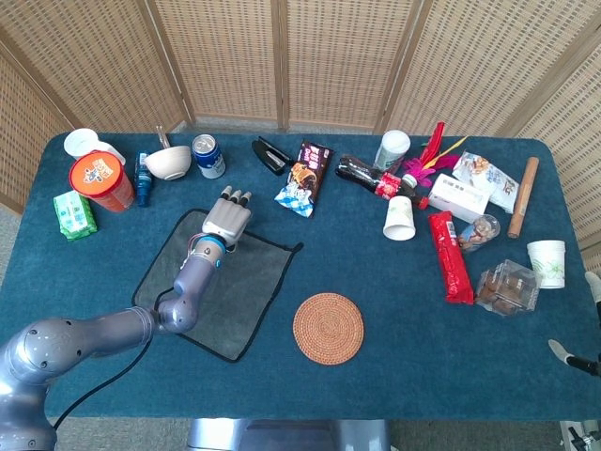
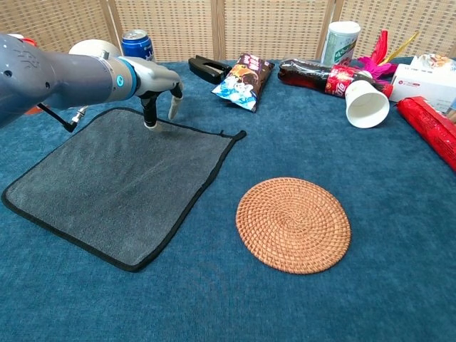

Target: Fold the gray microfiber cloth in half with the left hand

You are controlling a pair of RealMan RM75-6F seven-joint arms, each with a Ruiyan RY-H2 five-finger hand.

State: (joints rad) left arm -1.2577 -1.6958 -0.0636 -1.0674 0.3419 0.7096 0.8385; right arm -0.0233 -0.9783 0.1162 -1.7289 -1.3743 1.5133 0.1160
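Note:
The gray microfiber cloth (image 1: 239,287) (image 2: 121,182), edged in black, lies flat and unfolded on the blue table. My left hand (image 1: 227,218) (image 2: 158,84) hovers over its far edge with the fingers pointing down and apart. One fingertip (image 2: 149,122) touches the cloth just inside the far hem; another hangs past the edge, above the table. Nothing is held in it. Only two dark, pale-tipped fingers of my right hand (image 1: 573,356) show, at the right edge of the head view.
A woven round coaster (image 1: 328,327) (image 2: 293,224) lies right of the cloth. Behind the cloth stand a soda can (image 2: 137,44), a white bowl (image 1: 168,162), a black stapler (image 2: 206,69) and a snack bag (image 2: 242,74). Cups, bottles and packets crowd the right side.

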